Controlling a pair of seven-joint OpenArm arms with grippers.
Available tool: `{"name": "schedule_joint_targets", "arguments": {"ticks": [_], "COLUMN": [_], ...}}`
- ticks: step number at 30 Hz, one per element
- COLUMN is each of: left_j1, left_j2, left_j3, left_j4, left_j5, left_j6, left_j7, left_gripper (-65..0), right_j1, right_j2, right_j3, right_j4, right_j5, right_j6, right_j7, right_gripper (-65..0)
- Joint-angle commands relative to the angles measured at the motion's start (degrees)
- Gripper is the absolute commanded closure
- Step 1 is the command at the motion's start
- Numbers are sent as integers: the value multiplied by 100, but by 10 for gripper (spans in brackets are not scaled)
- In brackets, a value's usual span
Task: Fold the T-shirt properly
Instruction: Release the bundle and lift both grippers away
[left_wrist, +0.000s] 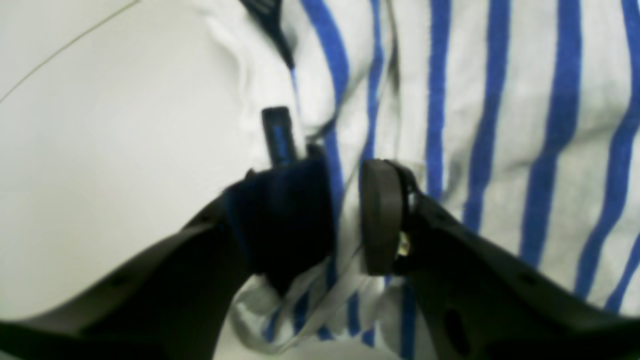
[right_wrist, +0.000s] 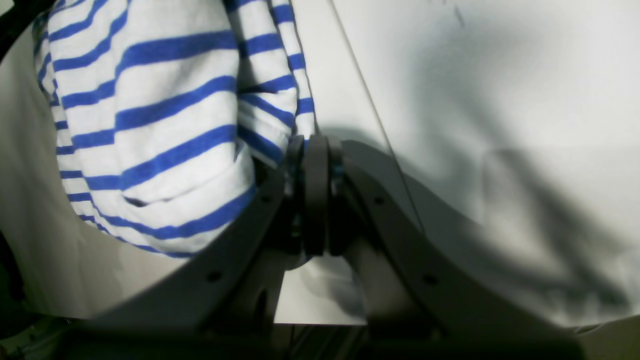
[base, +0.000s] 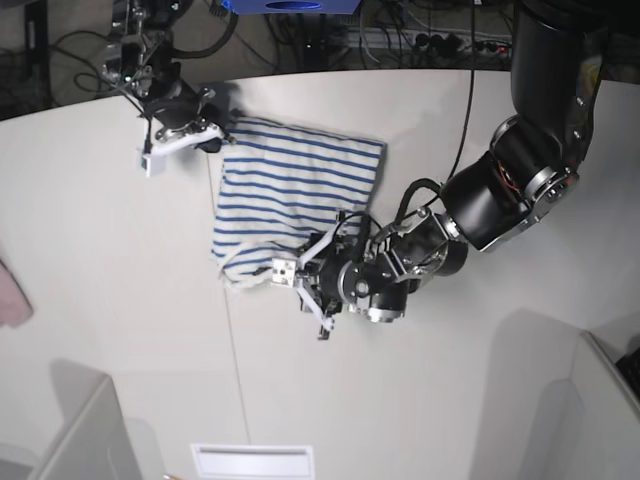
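Observation:
The T-shirt (base: 300, 190), white with blue stripes, lies folded into a rough rectangle at the table's far middle. My left gripper (base: 300, 278) is at its near edge. In the left wrist view the left gripper (left_wrist: 346, 215) has its jaws parted, with striped cloth (left_wrist: 500, 125) showing in the gap and a small dark tag (left_wrist: 278, 135) just beyond the tips. My right gripper (base: 213, 136) sits at the shirt's far left corner. In the right wrist view its pads (right_wrist: 316, 165) are pressed together where the shirt's striped edge (right_wrist: 299, 90) runs into them, and bunched cloth (right_wrist: 150, 125) hangs to the left.
A pink cloth (base: 12, 292) lies at the table's left edge. Grey box walls stand at the near left (base: 80, 430) and near right (base: 605, 390). A white label (base: 250, 460) is at the front edge. Cables (base: 400, 40) crowd the space behind the table.

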Motion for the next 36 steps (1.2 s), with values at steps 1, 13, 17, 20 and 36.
{"name": "schedule_joint_targets", "arguments": {"ticks": [1, 13, 17, 20, 36], "left_j1": [-225, -357, -111, 320, 5849], "left_j2": [3, -58, -49, -190, -972], "left_j3": [-310, -1408, -2674, -3527, -7677], "left_j4": [91, 100, 267, 856, 4627], "left_j5": [-136, -268, -268, -260, -260], "left_j6": [60, 60, 60, 60, 60], "left_j7": [-64, -46, 490, 851, -1461], "left_gripper": [-252, -247, -227, -77, 0], "right_j1": [31, 110, 93, 84, -1639], "right_j2": [109, 373, 584, 848, 417], "right_j3": [23, 683, 727, 692, 955], "right_j4": [89, 169, 459, 670, 696], "right_j5": [43, 43, 43, 43, -3333], "right_j6": [45, 45, 89, 177, 2814], "right_j7": [63, 63, 72, 213, 4863], "right_gripper": [0, 0, 0, 0, 0]}}
